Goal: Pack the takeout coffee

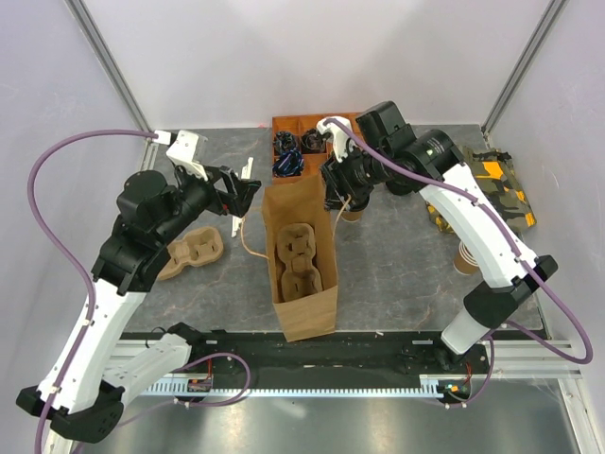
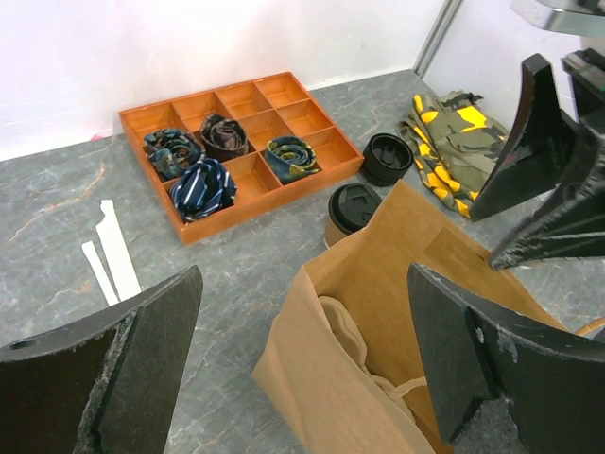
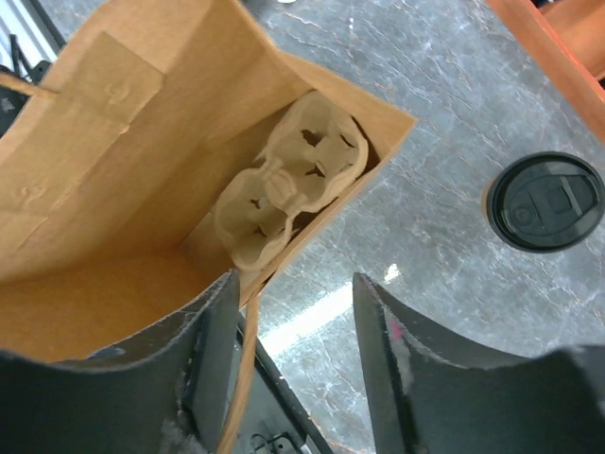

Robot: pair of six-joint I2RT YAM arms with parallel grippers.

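Observation:
The takeout coffee [image 1: 353,213], a tan cup with a black lid, stands on the table just right of the open brown paper bag [image 1: 302,274]. It also shows in the left wrist view [image 2: 351,210] and the right wrist view [image 3: 546,200]. The bag holds a pulp cup carrier [image 3: 284,184]. My left gripper [image 2: 312,378] is open at the bag's far left rim [image 2: 312,284]. My right gripper [image 3: 293,350] is open over the bag's far right rim, with the bag's handle cord [image 3: 241,378] beside its left finger. The cup sits just beside my right gripper [image 1: 336,197].
An orange compartment tray [image 1: 286,123] with rolled ties stands at the back. A stack of black lids [image 2: 388,156] sits next to it. A second pulp carrier [image 1: 194,251] lies left of the bag. Stacked tan cups [image 1: 466,257] and camouflage cloth [image 1: 501,189] are at the right. White strips [image 2: 112,251] lie at the back left.

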